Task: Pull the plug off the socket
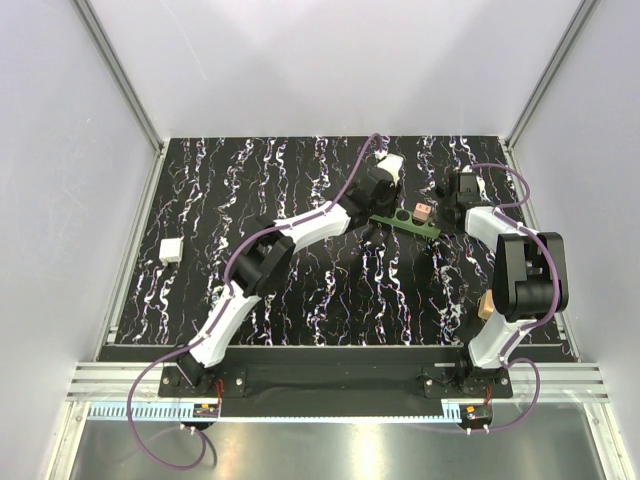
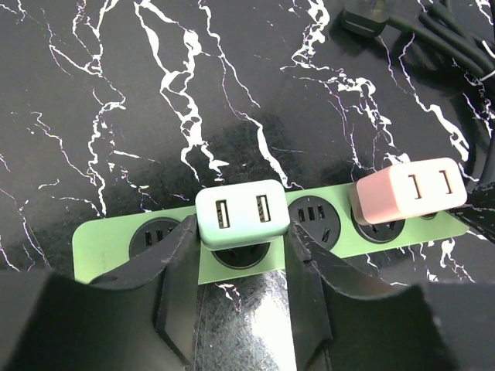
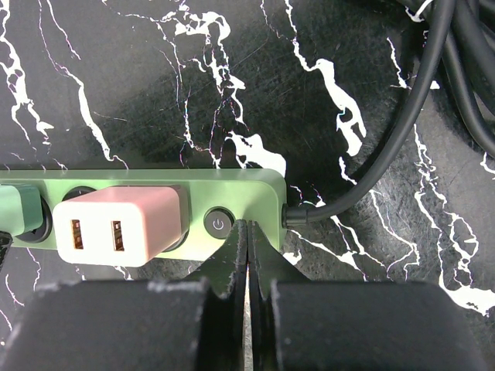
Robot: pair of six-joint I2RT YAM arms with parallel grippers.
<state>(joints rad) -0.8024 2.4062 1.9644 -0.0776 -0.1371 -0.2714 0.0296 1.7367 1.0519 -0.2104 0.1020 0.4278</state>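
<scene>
The socket (image 2: 108, 243) is a long green power strip lying across the black marbled table (image 1: 300, 290). A mint-green plug (image 2: 241, 212) with two USB ports sits in its second hole. My left gripper (image 2: 240, 232) reaches over the strip's near edge, and its fingers (image 2: 182, 255) press against both sides of that plug. A pink plug (image 2: 410, 192) occupies a hole further right. My right gripper (image 3: 247, 228) is shut with its tips resting on the socket's (image 3: 232, 189) end, beside the power button (image 3: 219, 223). From above, both grippers meet at the socket (image 1: 405, 224).
The strip's black cord (image 3: 371, 170) leaves its right end and coils with other cables (image 2: 456, 39) behind it. A small white box (image 1: 170, 250) lies at the table's left. Grey walls enclose the table on three sides.
</scene>
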